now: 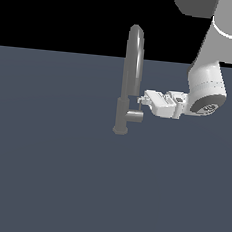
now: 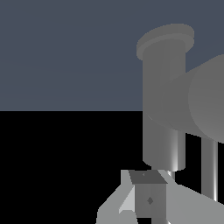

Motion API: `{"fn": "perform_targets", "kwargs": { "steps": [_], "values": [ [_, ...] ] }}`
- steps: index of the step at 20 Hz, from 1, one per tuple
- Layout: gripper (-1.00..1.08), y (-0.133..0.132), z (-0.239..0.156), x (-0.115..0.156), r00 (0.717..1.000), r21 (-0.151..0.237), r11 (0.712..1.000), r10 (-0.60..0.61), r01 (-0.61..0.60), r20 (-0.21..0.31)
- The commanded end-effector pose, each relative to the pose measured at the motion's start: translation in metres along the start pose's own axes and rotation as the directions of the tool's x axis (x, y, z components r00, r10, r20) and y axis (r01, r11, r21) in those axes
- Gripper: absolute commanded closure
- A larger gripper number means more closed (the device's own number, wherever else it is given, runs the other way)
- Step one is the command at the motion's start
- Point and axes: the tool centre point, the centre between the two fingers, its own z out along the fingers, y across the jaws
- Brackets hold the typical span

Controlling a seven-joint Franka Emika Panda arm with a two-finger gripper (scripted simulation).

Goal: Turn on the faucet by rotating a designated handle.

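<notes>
Slate-blue flat ground (image 1: 47, 171) fills the lower part of the exterior view beneath a black backdrop.

Arm: my white Panda arm (image 1: 208, 76) enters from the exterior view's upper right and bends down toward the scene's centre, its wrist turned sideways so the hand points to the exterior view's left.

Faucet: the grey faucet (image 1: 133, 64) stands upright near the centre, its arched spout rising above the horizon line into the black. My wrist view shows its thick base column (image 2: 162, 100) at close range, the flanged foot appearing at the upper end of that picture.

Gripper: the gripper (image 1: 139, 104) reaches the faucet's base column from the exterior view's right. In the wrist view one finger (image 2: 148, 199) shows close to the lens; the other I cannot make out, so I cannot tell how far apart the jaws stand.

Handle: the handle (image 1: 135, 116), a short stub, juts from the base column toward the exterior view's right, just below the fingertips. My wrist view shows it as a broad cylinder (image 2: 205, 100) crossing the column; whether a finger touches it, I cannot tell.
</notes>
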Motion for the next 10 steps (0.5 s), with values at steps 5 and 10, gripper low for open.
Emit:
{"fn": "perform_targets", "kwargs": {
  "steps": [5, 10],
  "values": [
    [1.08, 0.003, 0.000, -0.001, 1.000, 0.001, 1.000, 0.001, -0.001, 0.001],
    [1.08, 0.012, 0.001, -0.005, 1.000, 0.001, 1.000, 0.001, -0.001, 0.001]
  ]
}}
